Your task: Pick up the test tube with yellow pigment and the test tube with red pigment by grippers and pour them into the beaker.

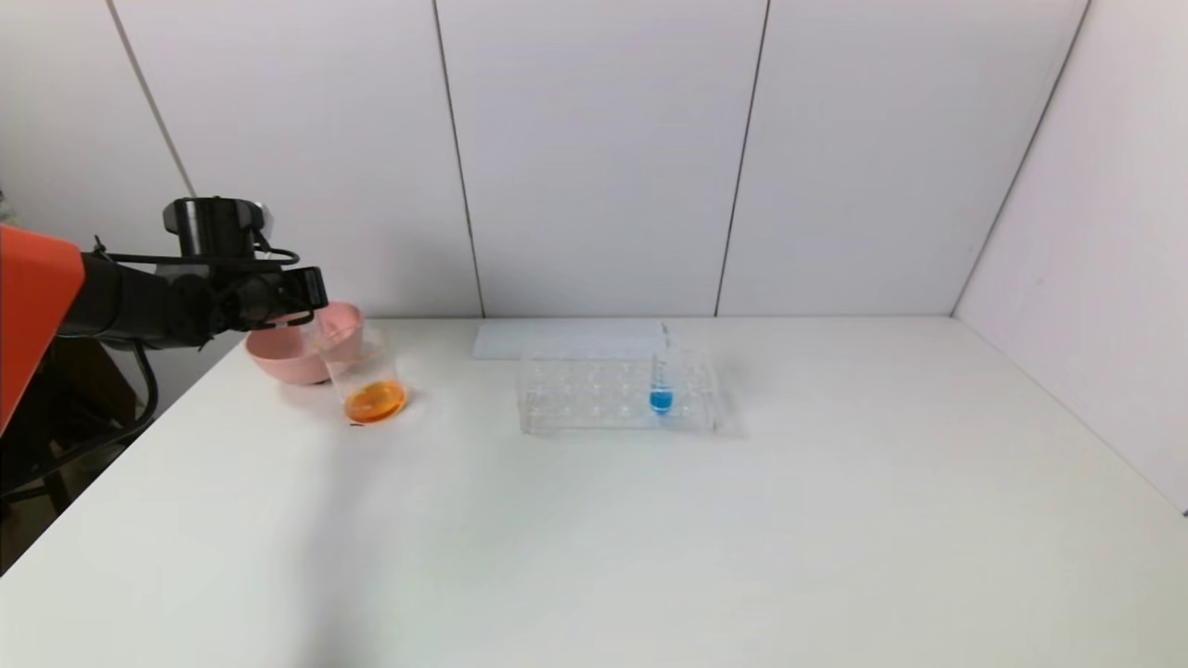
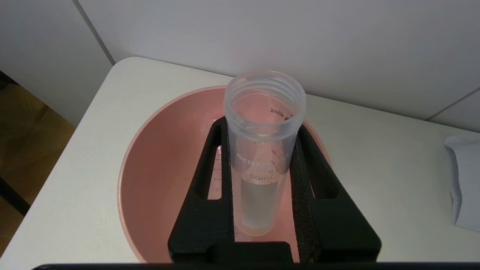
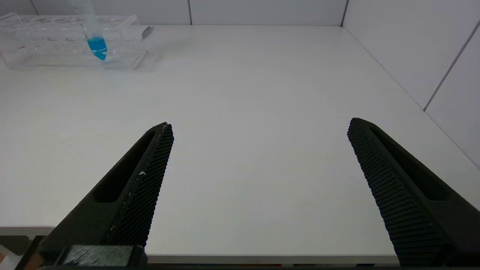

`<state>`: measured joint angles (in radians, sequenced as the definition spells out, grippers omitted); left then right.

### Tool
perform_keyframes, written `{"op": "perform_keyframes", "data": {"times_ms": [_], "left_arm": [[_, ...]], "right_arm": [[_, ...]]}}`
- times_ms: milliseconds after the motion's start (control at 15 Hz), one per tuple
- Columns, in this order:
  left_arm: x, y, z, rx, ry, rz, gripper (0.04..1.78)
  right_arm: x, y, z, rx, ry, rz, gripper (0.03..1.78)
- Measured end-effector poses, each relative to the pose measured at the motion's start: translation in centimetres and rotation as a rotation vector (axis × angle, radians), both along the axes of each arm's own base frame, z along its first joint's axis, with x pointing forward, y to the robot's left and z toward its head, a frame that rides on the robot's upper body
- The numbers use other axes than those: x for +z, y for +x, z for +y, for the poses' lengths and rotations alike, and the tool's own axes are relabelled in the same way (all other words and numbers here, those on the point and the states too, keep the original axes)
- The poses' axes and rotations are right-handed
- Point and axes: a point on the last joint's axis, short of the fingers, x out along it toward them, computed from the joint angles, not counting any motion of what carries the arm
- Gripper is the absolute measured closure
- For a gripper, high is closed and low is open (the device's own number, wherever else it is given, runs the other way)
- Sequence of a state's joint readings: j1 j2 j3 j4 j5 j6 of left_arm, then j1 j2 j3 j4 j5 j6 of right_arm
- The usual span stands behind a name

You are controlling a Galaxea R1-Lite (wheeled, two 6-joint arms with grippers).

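My left gripper (image 1: 311, 295) (image 2: 262, 125) is shut on a clear test tube (image 2: 263, 112) with a white strip. It is empty apart from a faint yellowish trace at the bottom, which fits the test tube with yellow pigment. The tube hangs over the pink bowl (image 2: 150, 180) (image 1: 278, 357), mouth pointing up. Just in front of the bowl stands the beaker (image 1: 367, 371), with orange liquid in its bottom. The test tube with red pigment lies in the bowl, partly hidden by my left gripper. My right gripper (image 3: 260, 125) is open and empty at the table's near edge.
A clear tube rack (image 1: 594, 394) (image 3: 56, 41) sits mid-table with one blue-liquid tube (image 1: 661, 394) (image 3: 96, 43) upright in it. A white sheet (image 1: 557, 339) (image 2: 463, 180) lies behind the rack. Walls close off the back and right sides of the table.
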<state>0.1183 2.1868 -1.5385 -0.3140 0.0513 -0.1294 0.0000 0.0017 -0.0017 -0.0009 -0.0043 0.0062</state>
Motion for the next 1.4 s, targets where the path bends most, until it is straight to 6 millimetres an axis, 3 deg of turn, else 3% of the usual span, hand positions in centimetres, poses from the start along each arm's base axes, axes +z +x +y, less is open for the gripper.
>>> {"op": "perform_keyframes", "data": {"times_ms": [467,600,867,1067,1400], "left_arm": [[-1.6,0.9,0.3,-0.005,-0.001,0.027,1.29],[-1.5,1.0,0.3,-0.007,0.001,0.025,1.10],[-1.5,1.0,0.3,-0.008,0.002,0.025,0.46],[-1.3,0.7,0.3,-0.010,0.003,0.023,0.15],[1.3,-1.2,0.0,-0.017,0.009,-0.020,0.06]], "right_arm": [[0.0,0.0,0.0,0.000,0.000,0.000,0.11],[0.0,0.0,0.0,0.000,0.000,0.000,0.11],[0.0,0.0,0.0,0.000,0.000,0.000,0.11],[0.0,0.0,0.0,0.000,0.000,0.000,0.11],[0.0,0.0,0.0,0.000,0.000,0.000,0.11]]}}
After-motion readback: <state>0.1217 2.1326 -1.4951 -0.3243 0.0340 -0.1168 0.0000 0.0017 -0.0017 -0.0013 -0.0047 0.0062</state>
